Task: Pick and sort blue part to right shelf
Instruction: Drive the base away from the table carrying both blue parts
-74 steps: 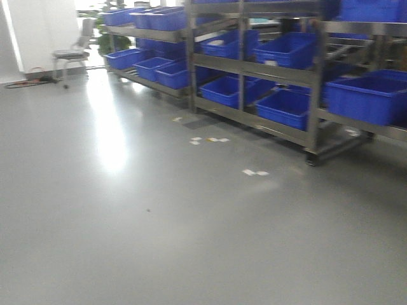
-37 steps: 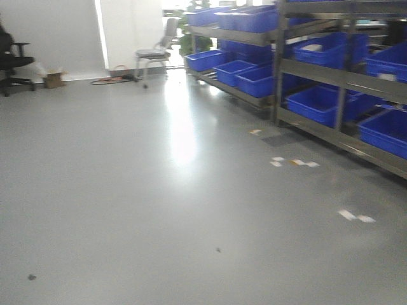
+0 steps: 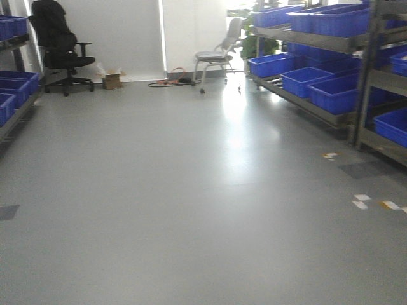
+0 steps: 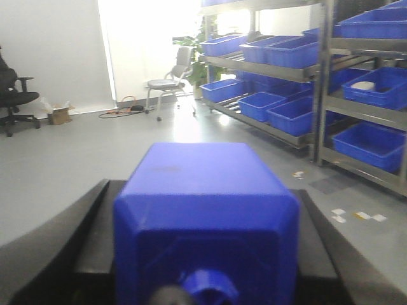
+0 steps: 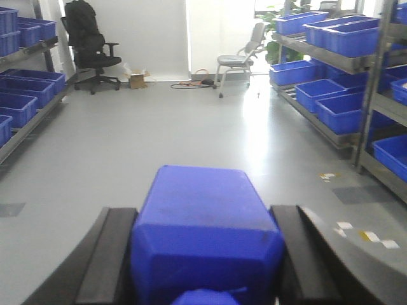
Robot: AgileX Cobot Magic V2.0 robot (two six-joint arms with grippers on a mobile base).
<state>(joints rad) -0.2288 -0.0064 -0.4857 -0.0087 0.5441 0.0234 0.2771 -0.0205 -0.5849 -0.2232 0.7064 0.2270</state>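
My left claw (image 4: 203,190) is clamped on a blue part (image 4: 206,213), black fingers (image 4: 95,229) at either side. My right claw (image 5: 203,216) grips a second blue part (image 5: 205,206) likewise. Beyond lies grey floor (image 3: 191,203). The right shelf (image 3: 318,39), holding blue tubs (image 3: 334,92), stands well apart at my right. A black office chair (image 3: 58,44) sits by the far wall.

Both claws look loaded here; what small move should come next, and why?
Probably keep turning the base left, away from the shelf now at the right: left claw and right claw each grip a blue part, but the front view faces open floor.
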